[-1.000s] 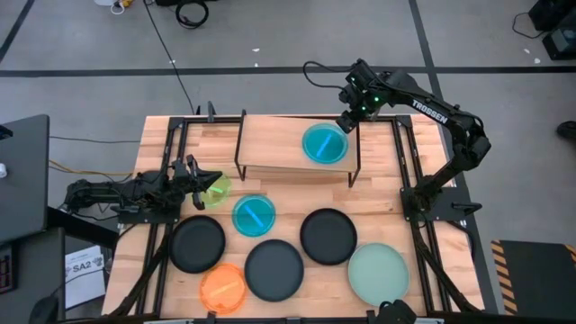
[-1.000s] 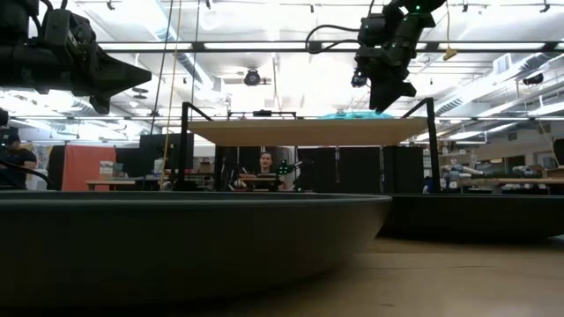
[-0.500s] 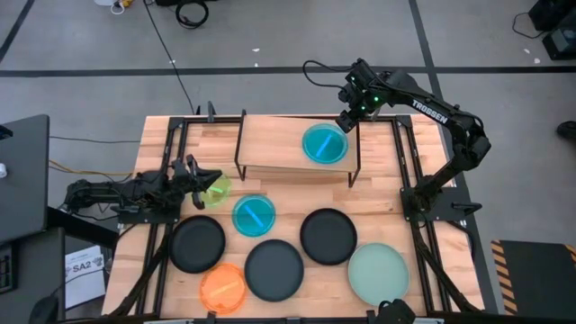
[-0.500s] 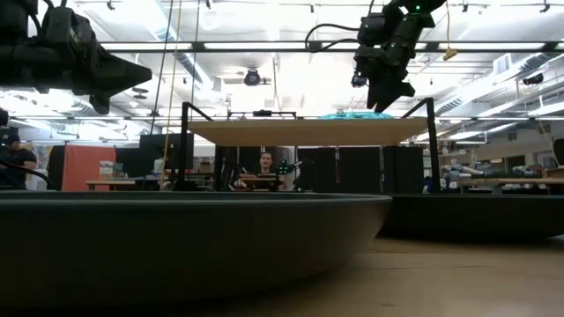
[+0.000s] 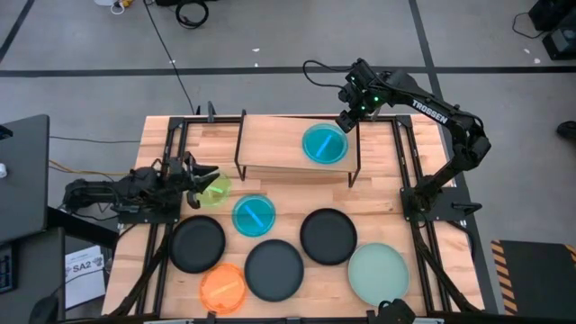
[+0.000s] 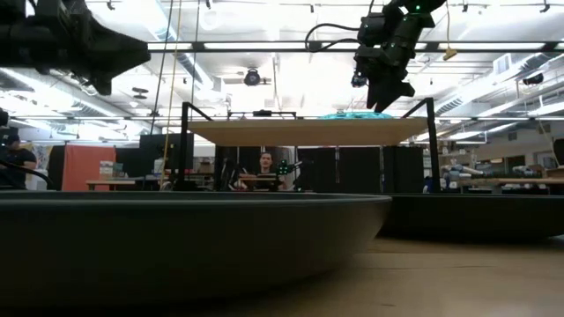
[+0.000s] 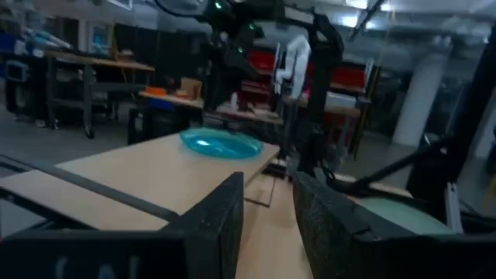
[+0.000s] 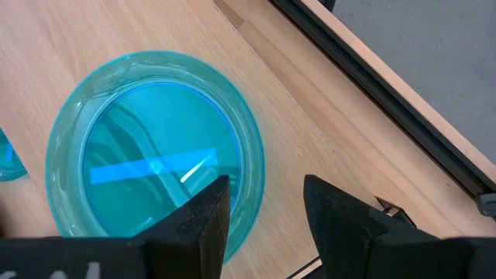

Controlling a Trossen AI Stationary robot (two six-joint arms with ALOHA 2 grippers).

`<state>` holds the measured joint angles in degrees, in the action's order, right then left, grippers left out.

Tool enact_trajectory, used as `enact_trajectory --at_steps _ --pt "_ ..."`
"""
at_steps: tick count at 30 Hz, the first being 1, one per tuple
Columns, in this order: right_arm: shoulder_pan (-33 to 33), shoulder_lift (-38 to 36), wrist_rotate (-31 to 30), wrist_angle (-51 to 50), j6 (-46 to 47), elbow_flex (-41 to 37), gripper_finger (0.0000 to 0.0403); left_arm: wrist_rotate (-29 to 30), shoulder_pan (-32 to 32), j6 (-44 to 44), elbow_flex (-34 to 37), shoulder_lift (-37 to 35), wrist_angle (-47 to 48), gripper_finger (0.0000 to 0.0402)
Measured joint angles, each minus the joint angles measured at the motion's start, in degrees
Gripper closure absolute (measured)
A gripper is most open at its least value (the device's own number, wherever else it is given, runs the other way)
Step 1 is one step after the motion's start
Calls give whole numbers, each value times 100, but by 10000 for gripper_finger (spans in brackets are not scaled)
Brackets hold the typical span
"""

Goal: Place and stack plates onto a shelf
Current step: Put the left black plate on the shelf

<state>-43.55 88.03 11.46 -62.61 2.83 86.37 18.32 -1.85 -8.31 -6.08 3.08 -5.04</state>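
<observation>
The shelf stands at the table's far middle. A translucent blue plate lies flat on its right half. My right gripper hovers open just over that plate's far right rim, touching nothing. My left gripper is open and empty at the table's left, raised over the far-left edge of a lime green plate that lies on the table. In the left wrist view its fingers point level toward the shelf top.
On the table in front of the shelf lie a second blue plate, three black plates, an orange plate and a pale mint plate. The shelf's left half is bare wood.
My left gripper has risen a little above the lime green plate, which stays on the table. My right gripper has kept its place over the blue plate on the shelf.
</observation>
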Motion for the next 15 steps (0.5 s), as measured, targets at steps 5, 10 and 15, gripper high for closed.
enact_trajectory --at_steps 5,10,15 --pt "0 -1 2 -1 0 0 233 -285 0 -3 -734 708 998 280" --pt "0 -2 2 -2 0 0 233 -790 0 -1 -1478 1647 1894 280" --pt "0 -2 2 -2 0 0 233 -1288 0 1 -2071 2537 2561 280"
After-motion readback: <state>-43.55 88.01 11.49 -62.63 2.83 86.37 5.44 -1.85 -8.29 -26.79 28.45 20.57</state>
